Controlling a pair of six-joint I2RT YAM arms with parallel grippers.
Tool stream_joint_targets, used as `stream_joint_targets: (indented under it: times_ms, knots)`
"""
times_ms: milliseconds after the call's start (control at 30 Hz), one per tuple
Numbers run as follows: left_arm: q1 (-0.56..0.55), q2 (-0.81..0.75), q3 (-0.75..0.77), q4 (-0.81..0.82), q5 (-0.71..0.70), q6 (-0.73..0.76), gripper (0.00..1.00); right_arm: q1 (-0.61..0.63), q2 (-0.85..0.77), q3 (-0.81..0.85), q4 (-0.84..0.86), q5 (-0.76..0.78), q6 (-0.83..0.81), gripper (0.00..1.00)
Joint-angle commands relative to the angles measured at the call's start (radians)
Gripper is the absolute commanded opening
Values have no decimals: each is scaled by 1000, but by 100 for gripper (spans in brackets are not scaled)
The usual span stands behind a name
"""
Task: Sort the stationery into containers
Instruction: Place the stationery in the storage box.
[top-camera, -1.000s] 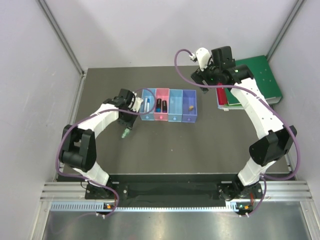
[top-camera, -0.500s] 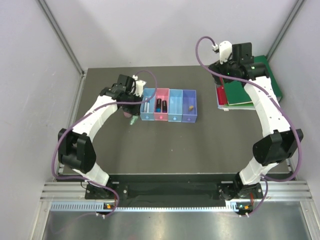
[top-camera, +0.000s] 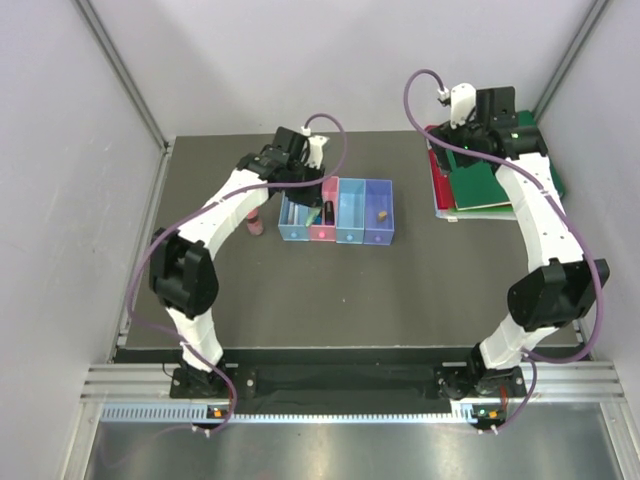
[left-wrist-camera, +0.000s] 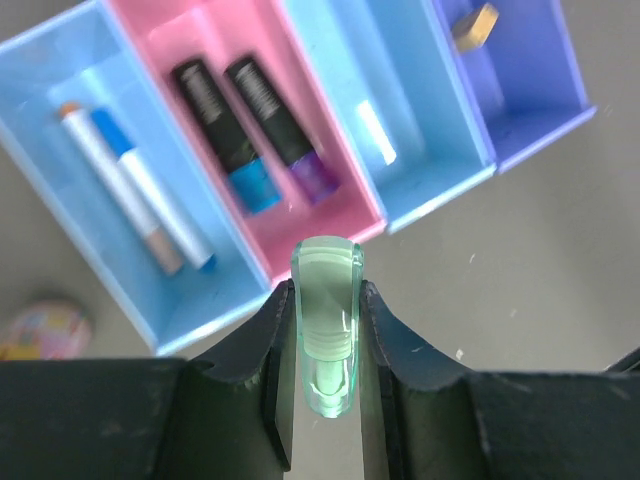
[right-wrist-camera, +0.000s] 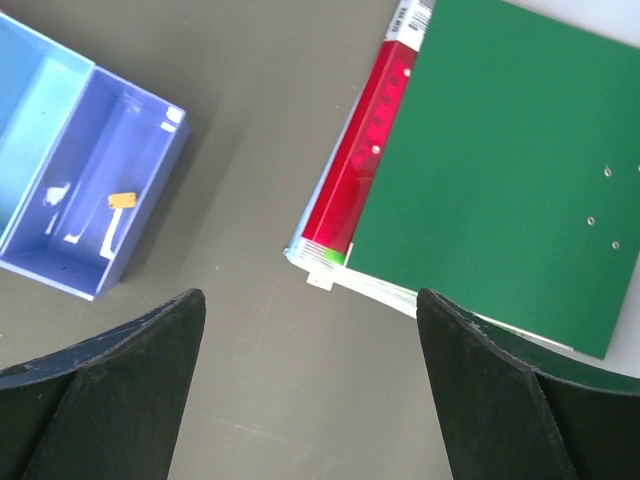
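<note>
- The left end effector (left-wrist-camera: 325, 305) is found clenched on the pale green marker (left-wrist-camera: 327, 275). The marker is gripped between both fingers and is seen, in the left wrist view, just at the near wall of the pink bin (left-wrist-camera: 140, 30).
- The row of four joined bins (top-camera: 338, 212) is noted on the counter (top-camera: 400, 290).
- In the outer light blue bin (left-wrist-camera: 60, 180), the thin white-orange pen (left-wrist-camera: 120, 190) and the blue-white pen (left-wrist-camera: 155, 195) are laid side by side.
- In the pink bin, the dark marker (left-wrist-camera: 220, 120) and the purple-black highlighter (left-wrist-camera: 280, 125) are laid parallel.
- The tiny tan nub (left-wrist-camera: 473, 22) is located in the violet-blue bin (left-wrist-camera: 530, 80).
- The pink-capped little bottle (top-camera: 255, 222) is observed on the counter, outside the row, beside the outer light blue bin.
- The right end effector (right-wrist-camera: 310, 300) is recorded as released, its jaws spread wide with nothing between them. It is held above the counter, between the violet-blue bin and the red folder (right-wrist-camera: 375, 150), on which the green binder (right-wrist-camera: 500, 170) is stacked.
</note>
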Motion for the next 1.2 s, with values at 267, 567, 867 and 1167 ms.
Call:
stream_joint_targets:
  times_ms: [267, 567, 867, 1167]
  knots:
    - [-99, 175, 223, 176, 11, -136, 0, -58, -93, -67, 48, -12, 9, 87]
    - [-152, 241, 260, 260, 19, -221, 0, -87, -115, -108, 62, 1, -2, 87]
    - [-168, 299, 260, 392, -19, -257, 0, -107, -144, -159, 74, 5, 2, 86]
    - [-168, 385, 294, 495, -35, -300, 0, -121, -164, -191, 82, 11, -5, 87]
